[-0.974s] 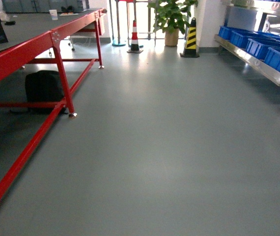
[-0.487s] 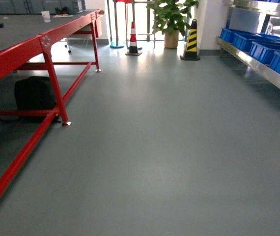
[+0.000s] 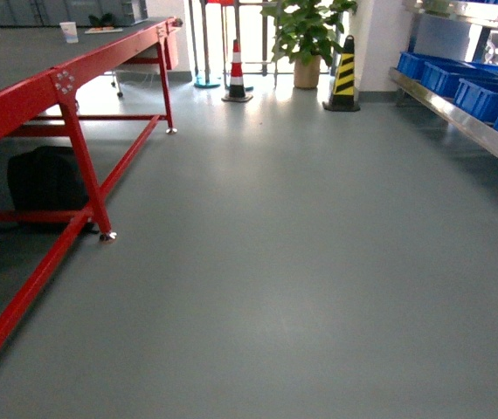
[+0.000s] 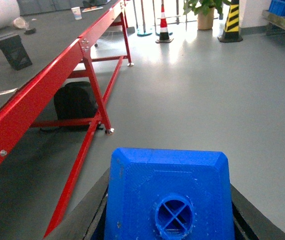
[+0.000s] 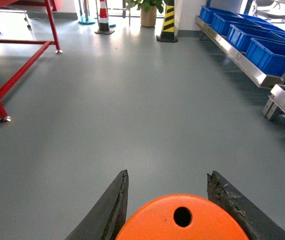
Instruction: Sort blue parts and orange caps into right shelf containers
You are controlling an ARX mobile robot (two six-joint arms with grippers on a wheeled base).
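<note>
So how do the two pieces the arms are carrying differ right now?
The blue part in the left tool is blue and blocky, with angled edges and a round stud with a cross inside; the orange cap in the right tool is orange and rounded, with a plain small hole in its flat top. Both sit between dark fingers, above bare grey floor.

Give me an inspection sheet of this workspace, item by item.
Surface: grey floor, bare ahead.
Job's things: blue part in the left pincer; orange cap in the right pincer; blue containers on the steel shelf at right.
Clutter: black bag under the red table; cup on it.
Cables: thin white one on the table top at left.
Surroundings: traffic cone, striped cone, potted plant.
</note>
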